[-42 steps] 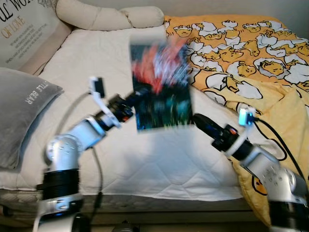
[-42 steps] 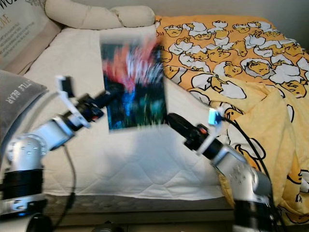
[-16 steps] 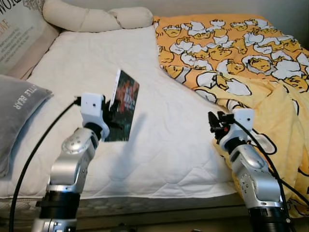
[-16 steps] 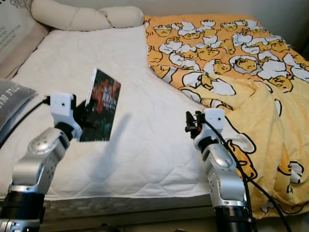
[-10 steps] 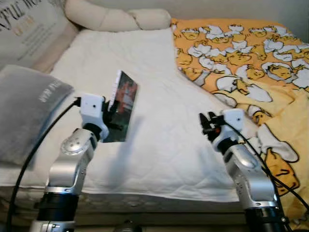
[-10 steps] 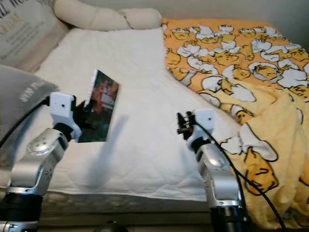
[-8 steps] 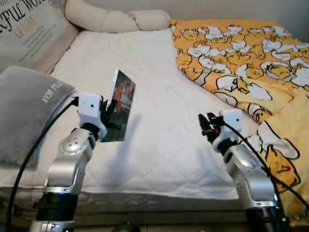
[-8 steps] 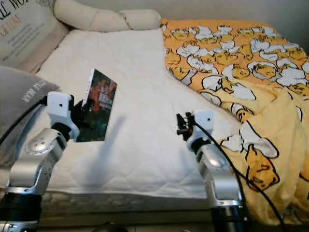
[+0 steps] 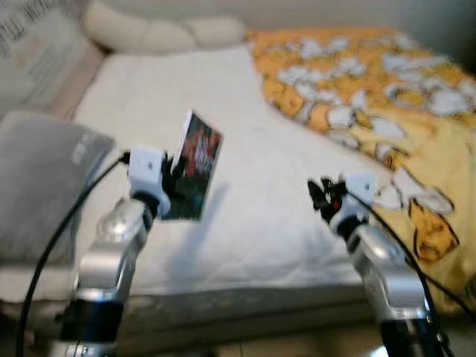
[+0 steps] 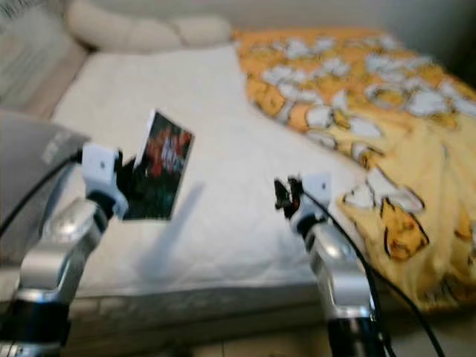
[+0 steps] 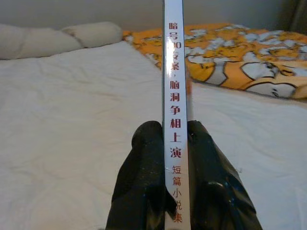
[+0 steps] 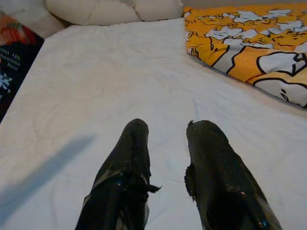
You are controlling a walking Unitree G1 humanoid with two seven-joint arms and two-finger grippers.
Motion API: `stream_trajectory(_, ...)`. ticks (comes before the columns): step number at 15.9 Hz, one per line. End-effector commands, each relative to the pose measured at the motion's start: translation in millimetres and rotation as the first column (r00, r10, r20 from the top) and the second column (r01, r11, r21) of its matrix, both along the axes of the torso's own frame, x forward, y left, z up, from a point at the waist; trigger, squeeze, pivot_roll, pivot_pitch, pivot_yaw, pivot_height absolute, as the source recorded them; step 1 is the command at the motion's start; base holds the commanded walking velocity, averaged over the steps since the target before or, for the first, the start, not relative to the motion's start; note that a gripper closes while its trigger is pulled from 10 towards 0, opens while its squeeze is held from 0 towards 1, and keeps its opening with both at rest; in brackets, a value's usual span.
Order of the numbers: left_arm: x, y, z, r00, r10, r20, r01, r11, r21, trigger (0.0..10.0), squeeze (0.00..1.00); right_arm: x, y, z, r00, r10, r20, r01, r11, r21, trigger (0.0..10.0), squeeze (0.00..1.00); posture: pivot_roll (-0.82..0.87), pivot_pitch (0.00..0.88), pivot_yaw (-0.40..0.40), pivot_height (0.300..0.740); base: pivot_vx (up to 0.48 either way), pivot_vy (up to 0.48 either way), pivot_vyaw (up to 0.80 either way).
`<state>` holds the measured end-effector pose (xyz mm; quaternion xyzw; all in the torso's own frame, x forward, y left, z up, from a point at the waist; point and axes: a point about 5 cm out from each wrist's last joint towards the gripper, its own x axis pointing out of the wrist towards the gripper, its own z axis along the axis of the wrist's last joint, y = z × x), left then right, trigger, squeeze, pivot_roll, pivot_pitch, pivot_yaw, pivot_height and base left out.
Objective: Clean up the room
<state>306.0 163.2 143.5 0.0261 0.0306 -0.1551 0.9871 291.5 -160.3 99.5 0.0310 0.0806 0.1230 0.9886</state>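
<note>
In the eye views, which are blurred, a bed [image 9: 245, 223] with a white cover is seen ahead. A book [image 9: 195, 166] with a dark, red-splashed cover is held upright above the cover by the left gripper [image 9: 172, 175], raised on its silver arm on the left. A shadow of the book is cast on the cover just beside it. The right gripper [image 9: 318, 195] is raised on the right, above the cover near the edge of an orange blanket [image 9: 387, 97] printed with white figures. A grey pillow [image 9: 37, 178] lies at the left edge of the bed, and a cream bolster [image 9: 160, 33] lies along the head.

In the left wrist view, the book [image 11: 174, 96] is seen edge-on, its white spine printed with red characters. It is clamped between the two black fingers [image 11: 144, 177], one pressed on each side of the lower spine. The cover, the bolster [image 11: 53, 40] and the blanket [image 11: 240, 57] lie beyond.

In the right wrist view, the right gripper [image 12: 165, 129] is seen with its fingers [image 12: 129, 163] parted by a moderate gap, nothing between them, above the cover. The book [image 12: 17, 57] shows at the picture's edge, well apart, and the blanket [image 12: 249, 43] lies beyond.
</note>
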Motion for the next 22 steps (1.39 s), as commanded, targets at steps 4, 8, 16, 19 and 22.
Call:
stream_trajectory(4, -0.6, 6.4, 8, 0.999, 0.018, 0.042, -0.019, 1.0, 0.021, 10.0, 0.0, 0.9, 5.6, 2, 1.0, 0.018, 0.008, -0.018, 1.0, 0.022, 10.0, 0.0, 0.06, 0.0, 0.019, 0.74, 0.0, 0.405, 0.0)
stream_trajectory(8, -3.7, 3.2, 7, 1.0, 0.005, 0.028, -0.005, 1.0, 0.0, 10.0, 0.0, 0.7, 6.7, 2, 1.0, 0.026, 0.003, -0.026, 0.999, 0.028, 10.0, 0.0, 0.06, 0.0, 0.017, 0.74, 0.0, 0.102, 0.0)
stream_trajectory(16, -4.7, -6.2, 4, 1.0, -0.018, 0.024, 0.018, 1.0, 0.002, 10.0, 0.0, 0.2, 2.7, 2, 1.0, 0.011, -0.005, -0.011, 0.999, 0.034, 10.0, 0.0, 0.05, 0.0, 0.018, 0.74, 0.185, 0.0, 0.0)
stream_trajectory(19, -5.0, -6.2, 3, 1.0, -0.016, 0.02, 0.016, 1.0, 0.0, 10.0, 0.0, 0.3, 2.3, 2, 1.0, 0.008, -0.009, -0.008, 0.999, 0.038, 10.0, 0.0, 0.05, 0.0, 0.017, 0.74, 0.342, 0.0, 0.0)
stream_trajectory(22, -5.7, -5.0, 3, 1.0, -0.011, 0.02, 0.011, 1.0, 0.002, 10.0, 0.0, -0.7, 6.0, -1, 0.998, 0.065, -0.016, -0.065, 0.996, -0.061, 10.0, 0.0, 0.06, 0.0, 0.014, 0.74, 0.355, 0.0, 0.27)
